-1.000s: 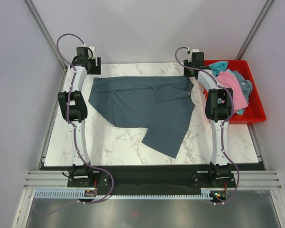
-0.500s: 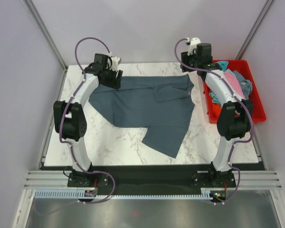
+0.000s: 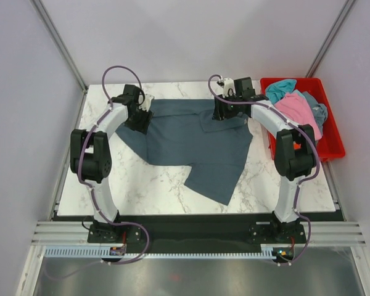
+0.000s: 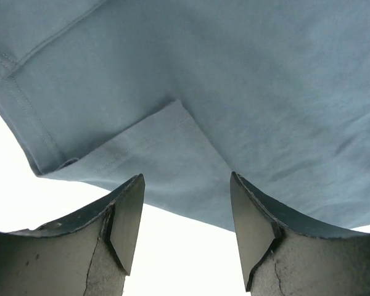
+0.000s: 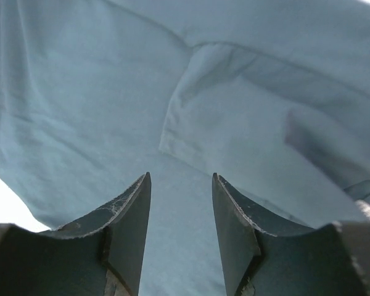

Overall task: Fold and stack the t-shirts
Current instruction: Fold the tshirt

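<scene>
Teal shirt (image 3: 280, 89) partly under pink shirt (image 3: 299, 108)

- Left arm (image 3: 109, 118) and right arm (image 3: 265, 113) are showing white link shells between bulky black joint housings;
- purple cables (image 3: 119, 66) are running along both arms to black bases (image 3: 111, 233);
- left fingers (image 4: 126, 222) are showing dark grey wedge-shaped pads with cracked mounts;
- right fingers (image 5: 128, 219) are showing the same dark wedges, scuffed and lint-flecked.

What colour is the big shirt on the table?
The shirt is dark slate blue, clearest in the top view.
</scene>
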`<state>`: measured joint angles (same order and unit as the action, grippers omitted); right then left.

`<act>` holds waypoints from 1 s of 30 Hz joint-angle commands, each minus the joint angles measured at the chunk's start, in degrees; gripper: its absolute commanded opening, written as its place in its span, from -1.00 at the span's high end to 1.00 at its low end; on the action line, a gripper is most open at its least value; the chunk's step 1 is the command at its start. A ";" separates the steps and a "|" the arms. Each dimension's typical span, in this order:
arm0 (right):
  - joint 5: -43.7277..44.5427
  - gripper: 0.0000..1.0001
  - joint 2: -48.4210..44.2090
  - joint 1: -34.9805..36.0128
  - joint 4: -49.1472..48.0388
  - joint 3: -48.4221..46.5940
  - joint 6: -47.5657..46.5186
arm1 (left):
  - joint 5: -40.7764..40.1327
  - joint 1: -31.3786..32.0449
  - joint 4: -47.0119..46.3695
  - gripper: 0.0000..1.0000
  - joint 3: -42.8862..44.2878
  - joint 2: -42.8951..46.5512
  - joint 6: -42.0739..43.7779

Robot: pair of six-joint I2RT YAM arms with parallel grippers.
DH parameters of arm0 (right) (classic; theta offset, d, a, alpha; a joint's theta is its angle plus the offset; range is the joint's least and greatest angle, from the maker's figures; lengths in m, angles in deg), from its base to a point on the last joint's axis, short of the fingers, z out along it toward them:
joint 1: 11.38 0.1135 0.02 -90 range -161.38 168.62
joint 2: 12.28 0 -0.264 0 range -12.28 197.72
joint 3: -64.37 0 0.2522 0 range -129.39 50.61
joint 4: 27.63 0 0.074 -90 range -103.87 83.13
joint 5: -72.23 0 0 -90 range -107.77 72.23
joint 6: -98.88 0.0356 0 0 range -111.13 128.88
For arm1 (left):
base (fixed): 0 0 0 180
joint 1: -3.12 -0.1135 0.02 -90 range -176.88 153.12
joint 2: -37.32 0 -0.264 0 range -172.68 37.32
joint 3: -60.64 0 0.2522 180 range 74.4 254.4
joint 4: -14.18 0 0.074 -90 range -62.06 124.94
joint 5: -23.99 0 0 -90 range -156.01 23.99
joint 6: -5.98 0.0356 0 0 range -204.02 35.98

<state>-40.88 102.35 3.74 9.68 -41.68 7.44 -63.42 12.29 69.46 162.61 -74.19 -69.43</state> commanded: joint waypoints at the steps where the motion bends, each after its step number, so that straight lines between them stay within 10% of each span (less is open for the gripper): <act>1: -2.99 -0.04 0.59 0.79 -0.79 0.62 0.91 | -2.23 0.41 0.23 -0.29 3.37 -2.13 2.64; 21: -0.09 0.02 4.99 0.97 -0.79 0.53 -1.47 | -5.14 0.50 -0.03 0.18 13.31 -13.56 4.31; 25: 0.87 0.03 5.17 0.97 -0.70 0.71 -2.08 | -4.96 0.50 -0.03 0.74 12.79 -12.60 4.40; 30: 1.58 0.04 5.34 0.80 -0.79 1.32 -2.43 | -3.48 0.50 0.05 0.68 9.45 -9.79 3.96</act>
<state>-39.90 106.78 4.59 9.72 -40.24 6.18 -67.47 12.57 69.54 173.29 -86.93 -66.74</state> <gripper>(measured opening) 0.483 0.147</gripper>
